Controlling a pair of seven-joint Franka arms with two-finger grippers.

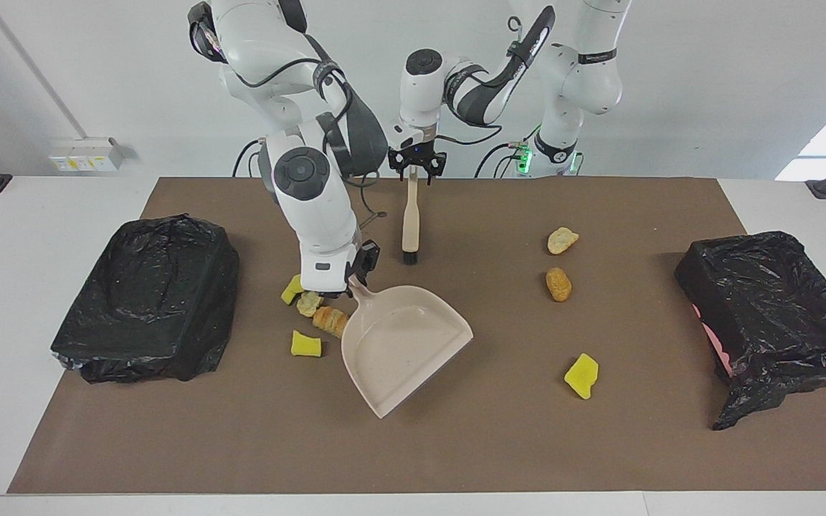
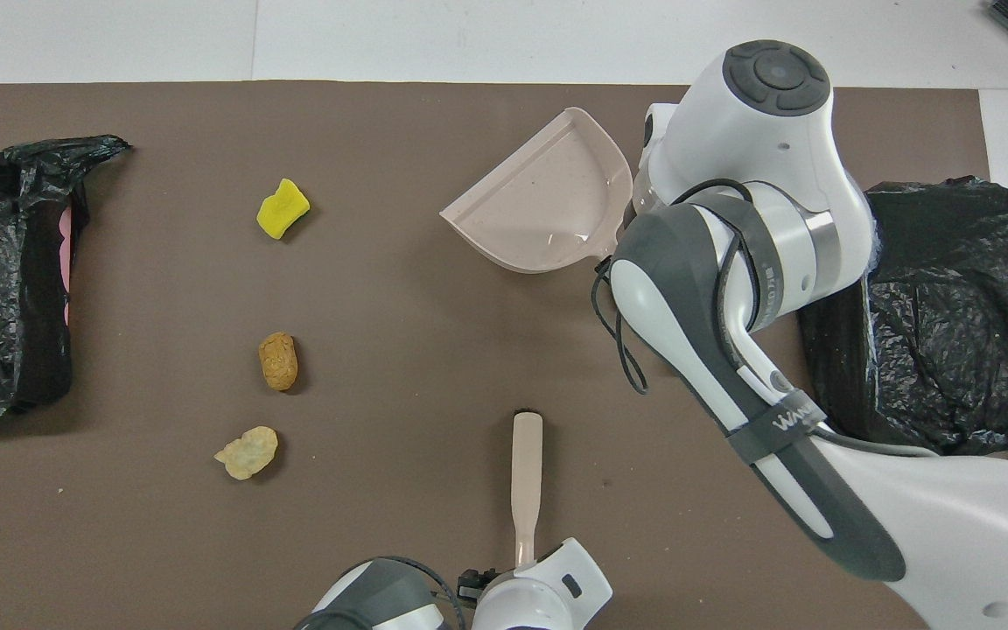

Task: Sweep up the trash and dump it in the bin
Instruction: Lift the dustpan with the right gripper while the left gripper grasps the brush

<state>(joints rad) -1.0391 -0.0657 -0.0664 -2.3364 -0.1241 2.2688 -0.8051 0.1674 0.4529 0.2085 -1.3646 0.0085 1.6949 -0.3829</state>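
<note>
Nothing has reached either bin as far as I can see from here. The right claw (image 1: 347, 285) is clamped on the handle of the beige plastic dustpan (image 1: 406, 344), which is held tilted above the brown mat (image 1: 456, 444) with its pan empty and its mouth turned toward the open middle of the worktop. Just beside the dustpan's handle end, toward the right arm's end of the worktop, lies a cluster of trash: a bright yellow sponge chunk (image 1: 290, 290), a pale crumbly lump (image 1: 308, 303), an orange-brown bread-like piece (image 1: 329, 319) partly hidden behind the pan, and another yellow sponge scrap (image 1: 305, 345). Three more scraps lie well apart toward the left arm's end: a tan lump (image 1: 562, 240), a brown nugget (image 1: 558, 284) and a yellow sponge wedge (image 1: 581, 375). The left claw (image 1: 416, 166) is around the top of the small beige hand brush (image 1: 410, 218), lying flat, bristles on the mat; whether it has gripped yet I cannot tell. The two black-bagged bins (image 1: 148, 301) (image 1: 771, 315) wait at either end. So all sweeping and dumping is left.
</note>
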